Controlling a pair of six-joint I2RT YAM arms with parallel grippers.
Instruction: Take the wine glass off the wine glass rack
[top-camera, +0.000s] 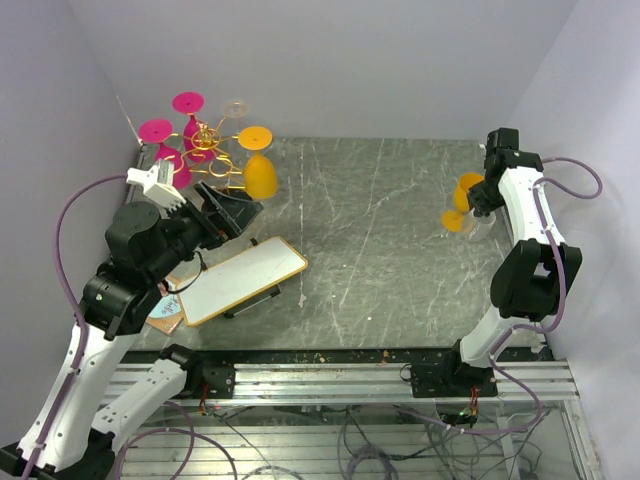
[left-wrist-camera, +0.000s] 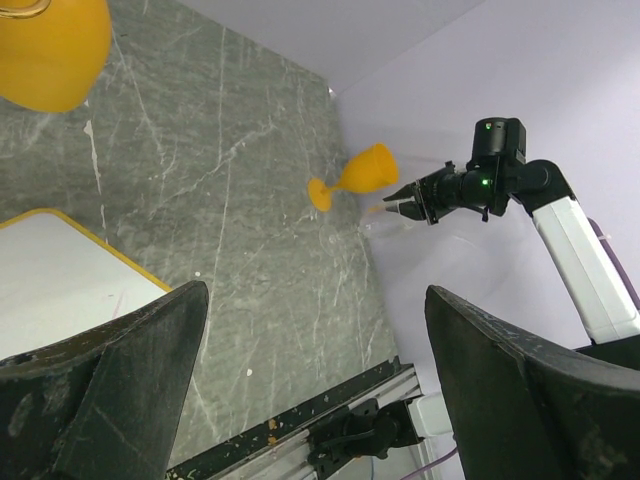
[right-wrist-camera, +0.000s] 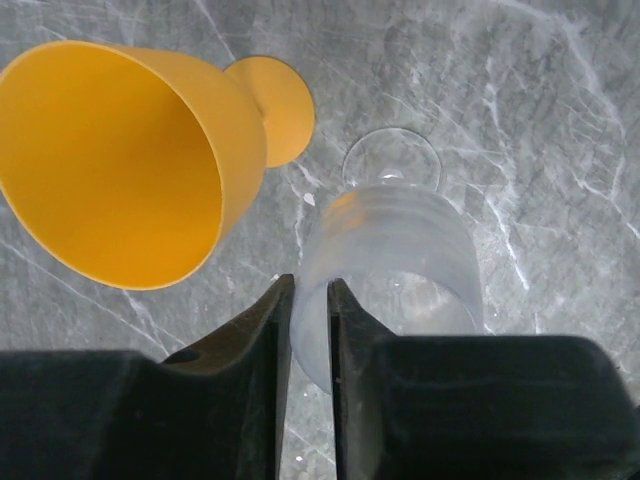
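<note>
The opaque orange wine glass (top-camera: 260, 176) hangs bowl-down, stem vertical, on the gold wire rack (top-camera: 205, 140) just beyond the wide-open, nearer left end effector (left-wrist-camera: 315, 295); the right end effector (right-wrist-camera: 310, 285) is opening at the rim of a clear glass (right-wrist-camera: 385, 260).

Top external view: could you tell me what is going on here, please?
The right gripper is opening at the rim of a clear wine glass standing on the grey marble table beside an orange plastic wine glass. The left gripper hangs open near the gold wire rack, where pink, clear and orange glasses hang.
</note>
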